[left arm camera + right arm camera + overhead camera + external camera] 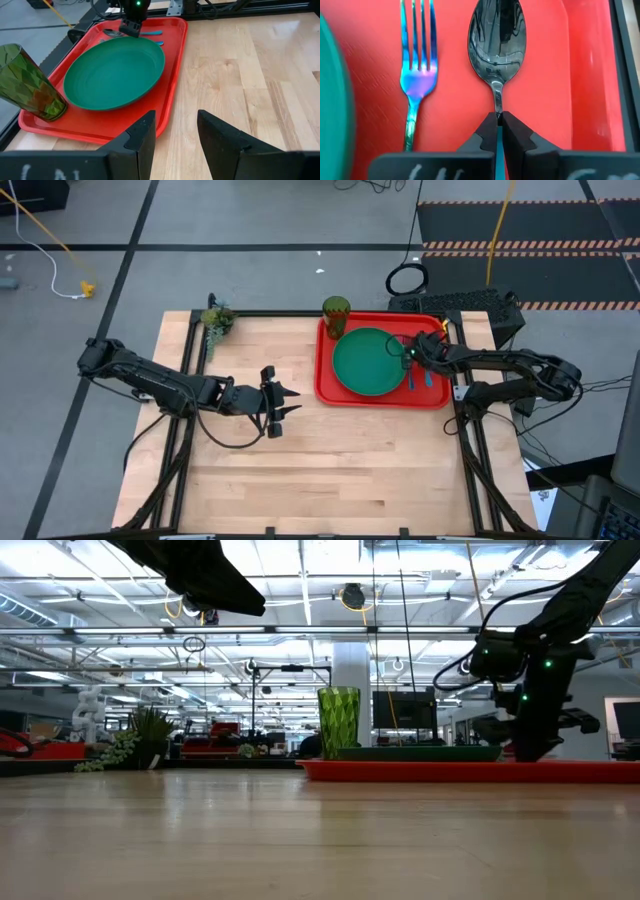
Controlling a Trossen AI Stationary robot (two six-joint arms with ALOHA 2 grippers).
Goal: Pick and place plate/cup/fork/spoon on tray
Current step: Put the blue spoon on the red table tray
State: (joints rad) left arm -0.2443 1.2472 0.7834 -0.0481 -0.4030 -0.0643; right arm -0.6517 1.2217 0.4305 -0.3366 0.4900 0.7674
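The red tray [330,385] lies at the table's far right. On it are the green plate [370,362], the olive cup [336,310] standing upright in the far left corner, and the fork [419,55] beside the plate. My right gripper [418,360] stands over the tray's right part, shut on the spoon [497,42], which lies parallel to the fork. My left gripper [285,408] hovers open and empty over the table's middle, left of the tray; it also shows in the left wrist view [175,135]. My right gripper pinches the spoon's light blue handle [498,137] between its two fingertips, right where the handle meets the metal neck. The fingers come from above, pointing down. The spoon lies level along the tray's floor, its bowl [111,33] toward the far edge.
A small green plant-like clump [216,320] sits at the table's far left edge. Bare wood spreads across the table's near half and middle. The tray's raised rim [592,75] runs close beside the spoon.
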